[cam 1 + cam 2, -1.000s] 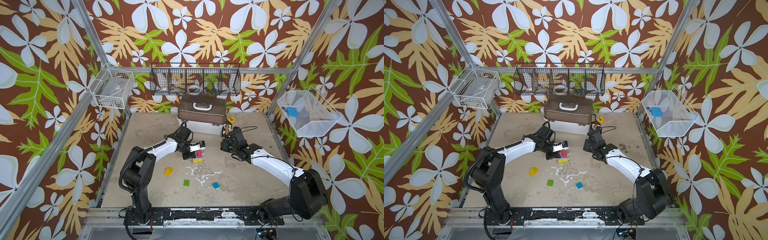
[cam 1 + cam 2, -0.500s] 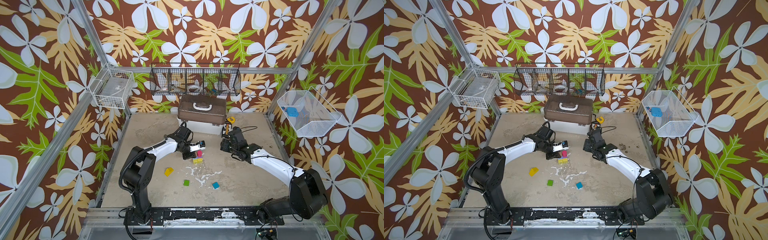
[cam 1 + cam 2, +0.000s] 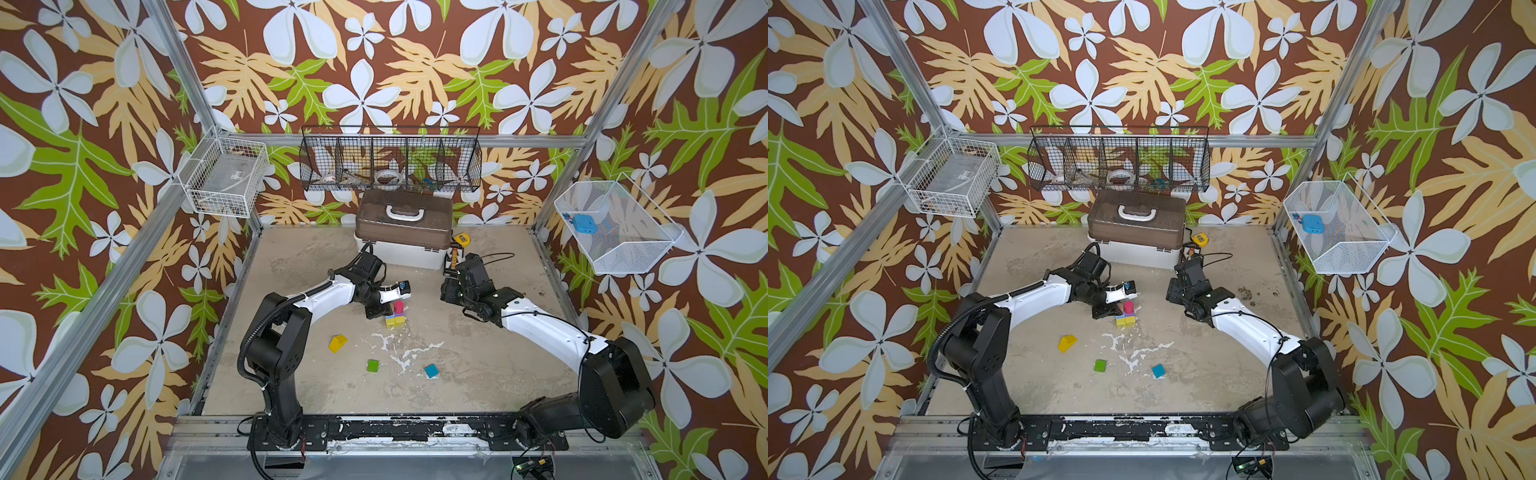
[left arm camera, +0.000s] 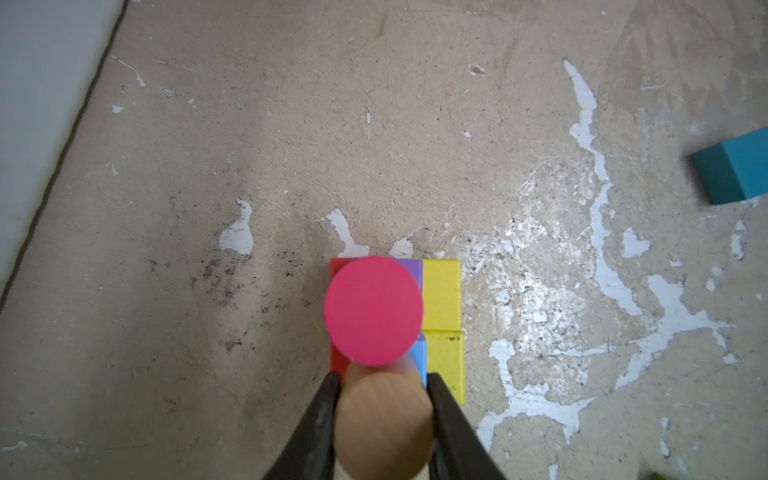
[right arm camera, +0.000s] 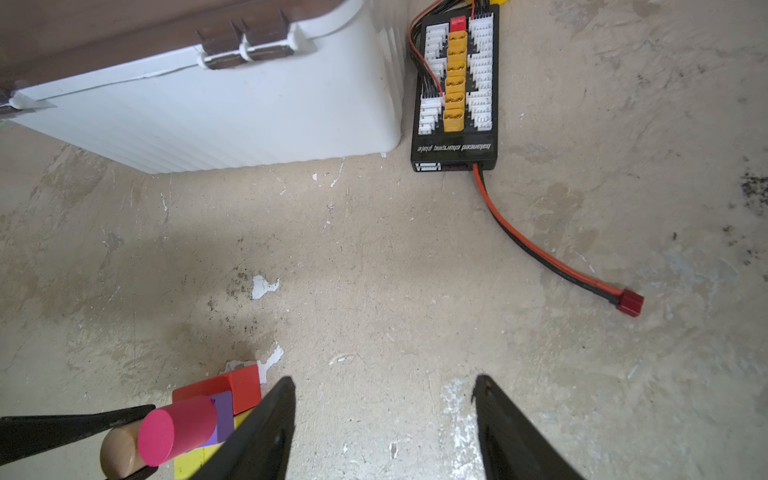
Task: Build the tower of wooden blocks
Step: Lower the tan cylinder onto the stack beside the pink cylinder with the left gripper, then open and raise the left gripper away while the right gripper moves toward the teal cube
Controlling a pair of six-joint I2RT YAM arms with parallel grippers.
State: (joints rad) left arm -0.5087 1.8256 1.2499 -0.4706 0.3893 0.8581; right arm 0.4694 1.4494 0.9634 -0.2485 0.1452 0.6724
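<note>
While the left end effector (image 4: pixel 383 376) grips a tan cylinder (image 4: pixel 382 428), a pink cylinder (image 4: pixel 374 309) tops the yellow-purple-red wood block tower (image 4: pixel 442 295).

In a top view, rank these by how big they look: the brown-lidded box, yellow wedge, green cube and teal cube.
Largest: brown-lidded box.
Next: yellow wedge, only slightly bigger than the cubes.
Last: green cube and teal cube, which look alike, so unranked.

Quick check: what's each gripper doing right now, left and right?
Left gripper: closed on the tan cylinder.
Right gripper: open, holding nothing.
</note>
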